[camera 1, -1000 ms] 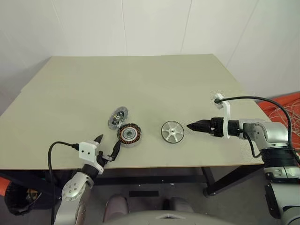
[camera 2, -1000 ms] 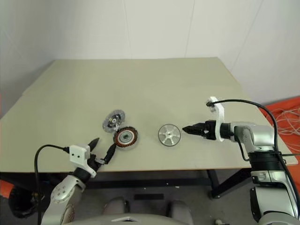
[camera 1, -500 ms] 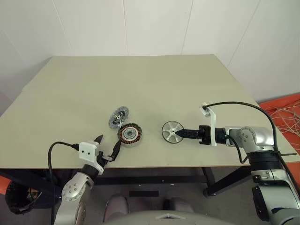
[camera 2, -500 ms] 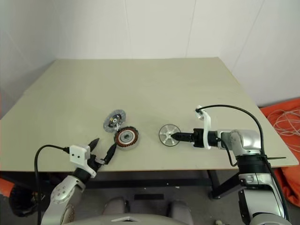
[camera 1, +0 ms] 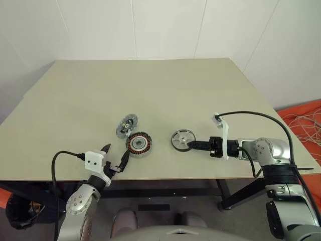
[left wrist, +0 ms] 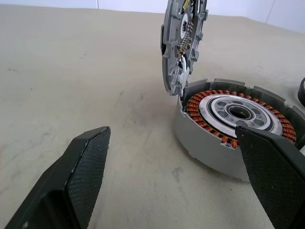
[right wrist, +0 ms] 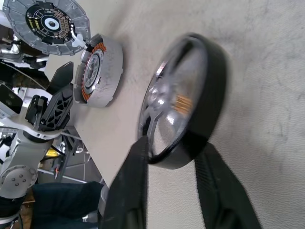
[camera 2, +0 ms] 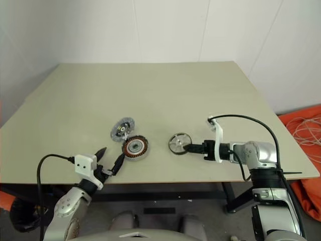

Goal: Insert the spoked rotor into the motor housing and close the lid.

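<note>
**Right gripper closes on the rotor's rim**

A second ago the right gripper (camera 1: 190, 146) hung clear of the spoked rotor (camera 1: 182, 139), off to its right. Now it has come in, and its two fingers (right wrist: 133, 176) pinch the rotor's near rim, one inside the cup, one outside; the rotor has not tipped up on edge. The left gripper (camera 1: 114, 158) has not moved: it stays wide open, holding nothing, at the near table (camera 1: 150, 90) edge, just short of the motor housing (camera 1: 139, 144). The lid (camera 1: 126, 125) leans tilted against the housing's far side, touching it. The rotor sits to the housing's right, apart from it.
</note>
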Controlling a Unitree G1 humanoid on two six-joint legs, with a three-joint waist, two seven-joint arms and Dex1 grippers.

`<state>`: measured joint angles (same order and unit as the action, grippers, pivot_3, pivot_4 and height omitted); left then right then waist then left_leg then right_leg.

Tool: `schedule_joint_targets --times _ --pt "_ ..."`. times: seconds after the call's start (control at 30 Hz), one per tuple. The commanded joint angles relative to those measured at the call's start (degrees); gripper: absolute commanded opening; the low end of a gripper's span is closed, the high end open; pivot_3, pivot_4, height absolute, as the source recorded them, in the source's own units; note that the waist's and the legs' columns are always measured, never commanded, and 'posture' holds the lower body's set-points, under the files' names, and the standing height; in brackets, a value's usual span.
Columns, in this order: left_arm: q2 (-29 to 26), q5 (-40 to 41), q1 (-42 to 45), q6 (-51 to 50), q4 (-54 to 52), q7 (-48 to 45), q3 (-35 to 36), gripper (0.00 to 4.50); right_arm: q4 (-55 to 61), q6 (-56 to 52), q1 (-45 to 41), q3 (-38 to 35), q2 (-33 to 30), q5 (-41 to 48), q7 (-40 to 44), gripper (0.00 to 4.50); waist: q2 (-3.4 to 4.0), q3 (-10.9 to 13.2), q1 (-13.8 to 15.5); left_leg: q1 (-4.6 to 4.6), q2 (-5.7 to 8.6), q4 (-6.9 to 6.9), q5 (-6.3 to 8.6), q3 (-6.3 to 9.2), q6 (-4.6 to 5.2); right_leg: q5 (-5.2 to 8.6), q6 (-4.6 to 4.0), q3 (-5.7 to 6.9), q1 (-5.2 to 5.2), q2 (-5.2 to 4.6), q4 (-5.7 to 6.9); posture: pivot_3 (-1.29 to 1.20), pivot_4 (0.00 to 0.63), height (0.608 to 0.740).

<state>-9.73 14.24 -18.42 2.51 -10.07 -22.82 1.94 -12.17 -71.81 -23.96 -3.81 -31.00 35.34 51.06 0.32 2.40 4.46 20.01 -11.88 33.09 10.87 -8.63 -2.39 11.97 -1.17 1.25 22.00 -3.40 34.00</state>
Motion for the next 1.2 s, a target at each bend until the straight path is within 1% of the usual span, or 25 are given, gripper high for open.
schedule_joint_targets --times 0.03,0.07,0.2,0.33,0.4,0.5,0.57,0.63,0.73,0.87,0.93,1.03,1.2 --pt "-0.13 0.44 0.29 0.26 -2.49 0.11 0.12 4.5 2.74 -0.14 -0.32 -1.27 -0.64 1.78 0.1 0.4 0.0 0.0 0.0 0.0 0.0 0.0 0.0 0.0 0.0 0.0 0.0 0.0 0.0 0.0 0.0 0.0 0.0 0.74" --pt "-0.15 0.46 0.34 0.25 -2.38 0.07 0.15 4.5 2.8 -0.25 -0.25 -1.26 -0.69 1.91 0.06 0.32 0.0 0.0 0.0 0.0 0.0 0.0 0.0 0.0 0.0 0.0 0.0 0.0 0.0 -0.01 0.0 0.0 0.0 0.74" --pt "-0.13 0.55 0.52 0.24 -1.94 -0.08 0.17 4.5 3.76 -1.37 0.29 -1.85 -0.37 2.83 -0.44 0.32 0.0 0.0 0.01 0.0 0.0 0.0 0.0 0.0 0.0 0.0 0.01 0.0 0.0 -0.01 0.0 0.0 0.0 0.74" --pt "-0.03 0.55 0.6 0.28 -1.62 -0.06 0.21 4.5 6.36 -4.38 -0.18 -4.39 1.85 5.73 -2.25 0.32 0.01 0.0 -0.04 0.0 0.0 0.0 0.0 0.0 0.0 0.0 0.01 0.0 0.01 0.0 0.0 0.0 0.0 0.74" --pt "0.01 0.5 0.56 0.3 -1.59 -0.03 0.19 4.5 7.49 -7.58 -1.74 -7.53 4.41 8.43 -4.24 0.32 0.01 0.01 -0.1 0.01 0.0 -0.02 0.0 0.0 0.0 0.0 0.01 -0.01 0.03 0.01 0.0 0.0 0.0 0.74" --pt "0.11 0.39 0.68 0.22 -1.54 0.05 0.06 4.5 8.0 -14.17 -5.82 -13.55 10.11 12.55 -8.77 0.32 0.07 0.04 -0.33 0.02 0.0 -0.03 0.0 0.0 -0.01 0.0 0.01 -0.01 0.07 0.02 0.0 0.0 0.0 0.74" --pt "0.12 0.35 0.78 0.09 -1.62 0.07 -0.05 4.5 8.46 -18.45 -8.44 -16.36 14.64 13.52 -12.35 0.32 0.09 0.04 -0.43 0.02 0.0 -0.03 0.0 0.0 -0.01 0.0 0.01 -0.02 0.08 0.01 0.0 0.0 0.0 0.74" --pt "0.14 0.33 0.8 0.06 -1.7 0.09 -0.08 4.5 8.98 -20.46 -10.03 -17.48 18.53 14.33 -16.43 0.32 0.09 0.03 -0.4 0.0 -0.01 -0.04 -0.01 0.01 -0.03 0.0 0.01 -0.02 0.08 0.04 0.01 0.0 0.0 0.74" --pt "0.23 0.25 0.62 0.23 -1.85 0.3 0.01 4.5 9.28 -20.69 -10.78 -16.83 22.49 15.11 -22.2 0.32 0.08 0.02 -0.16 0.01 0.0 -0.06 -0.02 0.03 -0.04 0.0 0.01 -0.01 0.07 0.01 0.0 0.0 0.0 0.74" --pt "0.32 0.16 0.21 0.44 -2.1 0.49 0.06 4.5 8.09 -20.69 -10.95 -14.47 24.71 18.37 -27.55 0.32 0.11 0.04 -0.01 0.07 0.01 -0.15 -0.02 0.02 -0.04 0.01 0.01 -0.02 0.12 -0.17 -0.01 0.0 0.0 0.74" --pt "0.3 0.19 -0.08 0.64 -2.1 0.44 0.11 4.5 7.61 -20.69 -10.75 -12.32 24.5 20.06 -29.43 0.32 0.11 0.04 -0.04 0.07 0.01 -0.17 -0.02 0.02 -0.04 0.01 0.02 -0.02 0.13 -0.17 -0.02 0.0 0.0 0.74" --pt "0.26 0.25 -0.57 1.07 -1.95 0.35 0.16 4.5 6.41 -20.69 -10.92 -11.26 24.62 24.08 -31.87 0.32 0.11 0.05 -0.08 0.03 0.01 -0.24 -0.04 0.02 -0.08 0.02 0.03 -0.01 0.14 -0.14 -0.02 0.0 0.0 0.74" --pt "0.21 0.11 -1.29 2.09 -1.47 0.24 0.21 4.5 3.93 -20.69 -9.94 -9.14 24.78 25.3 -37.57 0.32 0.11 0.05 -0.08 0.03 0.01 -0.3 -0.06 0.02 -0.12 0.02 0.04 -0.02 0.16 -0.14 -0.04 0.0 0.0 0.74"
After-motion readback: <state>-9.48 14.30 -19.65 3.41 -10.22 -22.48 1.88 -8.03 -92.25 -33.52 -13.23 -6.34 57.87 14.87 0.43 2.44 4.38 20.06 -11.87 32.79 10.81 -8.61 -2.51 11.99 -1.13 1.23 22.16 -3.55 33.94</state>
